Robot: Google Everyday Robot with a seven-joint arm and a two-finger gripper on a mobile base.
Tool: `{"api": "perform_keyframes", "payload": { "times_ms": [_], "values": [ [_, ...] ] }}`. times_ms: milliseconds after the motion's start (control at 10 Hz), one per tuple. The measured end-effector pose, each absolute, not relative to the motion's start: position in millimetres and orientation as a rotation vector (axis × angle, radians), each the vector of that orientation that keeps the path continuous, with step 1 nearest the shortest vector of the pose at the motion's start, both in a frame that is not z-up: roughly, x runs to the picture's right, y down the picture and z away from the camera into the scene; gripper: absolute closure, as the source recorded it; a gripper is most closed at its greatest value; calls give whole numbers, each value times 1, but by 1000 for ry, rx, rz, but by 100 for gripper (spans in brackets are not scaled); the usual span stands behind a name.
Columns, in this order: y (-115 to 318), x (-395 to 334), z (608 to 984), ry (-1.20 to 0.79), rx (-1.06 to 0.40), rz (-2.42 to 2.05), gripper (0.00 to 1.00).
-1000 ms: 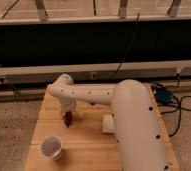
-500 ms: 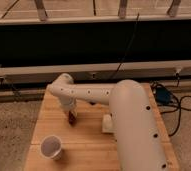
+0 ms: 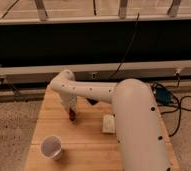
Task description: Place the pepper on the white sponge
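Wooden table (image 3: 89, 145): gripper (image 3: 72, 117) holding pepper (image 3: 71, 114).

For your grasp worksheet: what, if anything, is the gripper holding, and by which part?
The gripper, low over the table left of the sponge, has the pepper at its tip. Which part it holds cannot be told.

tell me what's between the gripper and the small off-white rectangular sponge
Only bare wooden table in the camera view. The gripper, low over the table's left half with the dark red pepper, sits left of the small off-white rectangular sponge.
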State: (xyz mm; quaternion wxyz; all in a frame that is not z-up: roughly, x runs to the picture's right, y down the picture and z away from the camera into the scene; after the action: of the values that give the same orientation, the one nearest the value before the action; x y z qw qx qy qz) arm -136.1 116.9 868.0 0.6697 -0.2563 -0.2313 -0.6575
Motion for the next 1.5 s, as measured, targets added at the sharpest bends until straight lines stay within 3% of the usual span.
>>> {"api": "perform_keyframes", "payload": {
  "times_ms": [1500],
  "values": [
    [109,-2,835,-578,-538,-1360,100]
  ]
}}
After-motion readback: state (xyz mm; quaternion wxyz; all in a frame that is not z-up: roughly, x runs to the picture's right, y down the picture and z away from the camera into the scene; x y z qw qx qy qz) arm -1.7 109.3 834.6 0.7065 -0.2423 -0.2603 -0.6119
